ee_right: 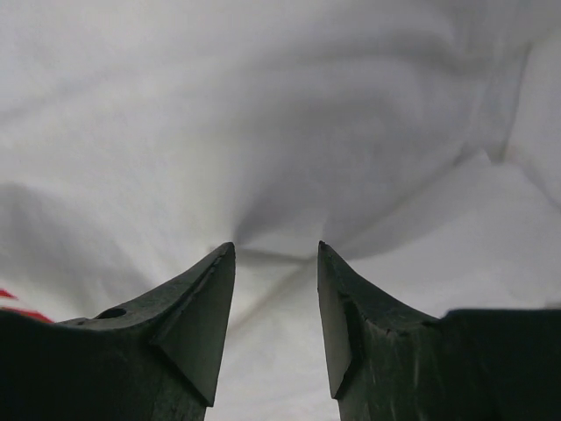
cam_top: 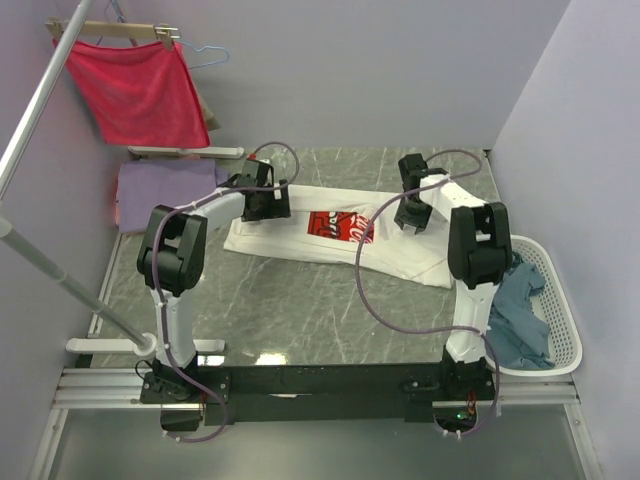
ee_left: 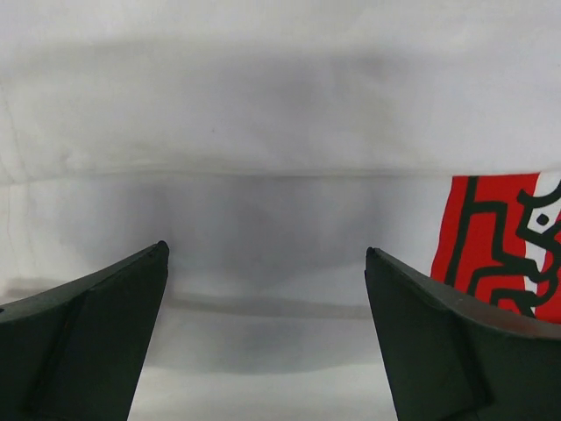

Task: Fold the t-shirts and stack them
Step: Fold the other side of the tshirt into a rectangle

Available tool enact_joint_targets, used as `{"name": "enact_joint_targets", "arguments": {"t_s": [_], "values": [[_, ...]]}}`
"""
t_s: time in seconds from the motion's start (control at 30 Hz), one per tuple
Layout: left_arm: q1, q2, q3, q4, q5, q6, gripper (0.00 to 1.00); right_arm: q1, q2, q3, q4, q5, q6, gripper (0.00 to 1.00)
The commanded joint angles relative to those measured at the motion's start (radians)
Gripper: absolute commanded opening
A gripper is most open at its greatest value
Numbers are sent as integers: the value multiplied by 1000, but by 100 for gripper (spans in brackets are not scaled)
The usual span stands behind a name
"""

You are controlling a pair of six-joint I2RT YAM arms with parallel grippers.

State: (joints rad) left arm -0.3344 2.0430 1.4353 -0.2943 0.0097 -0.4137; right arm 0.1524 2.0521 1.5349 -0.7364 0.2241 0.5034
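Left gripper (ee_left: 266, 250): jaws wide, empty, hovering just above the white t-shirt (cam_top: 272, 236), red print (cam_top: 338, 226) to its right. Right gripper (ee_right: 272, 248): jaws narrow, empty, just above the same shirt.

Progress, as judged: early. The white t-shirt lies spread and creased under both grippers, partly folded at most. The lavender t-shirt (cam_top: 160, 190) lies flat, left of the left gripper. The grey-blue t-shirt (cam_top: 520, 310) is heaped in the laundry basket (cam_top: 566, 322), right of the right gripper.

A robot lab cell, rigged as a laundry corner: pale partition walls (cam_top: 380, 70) box in a marble-look table (cam_top: 300, 310), left arm (cam_top: 175, 260) and right arm (cam_top: 478, 250) bolted to a metal rail (cam_top: 100, 388) at the bottom, red cloth (cam_top: 140, 95) hung upper left, white laundry basket (cam_top: 560, 300) far right, white t-shirt (cam_top: 300, 240) spread centre.
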Motion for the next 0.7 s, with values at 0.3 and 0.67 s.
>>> {"name": "enact_joint_targets", "arguments": {"t_s": [0.3, 0.67], "values": [[57, 29, -108, -3, -88, -140, 99, -7, 363, 580, -247, -74, -77, 52], [94, -44, -196, -28, -142, -183, 99, -10, 494, 844, -270, -206, -161, 60]]}}
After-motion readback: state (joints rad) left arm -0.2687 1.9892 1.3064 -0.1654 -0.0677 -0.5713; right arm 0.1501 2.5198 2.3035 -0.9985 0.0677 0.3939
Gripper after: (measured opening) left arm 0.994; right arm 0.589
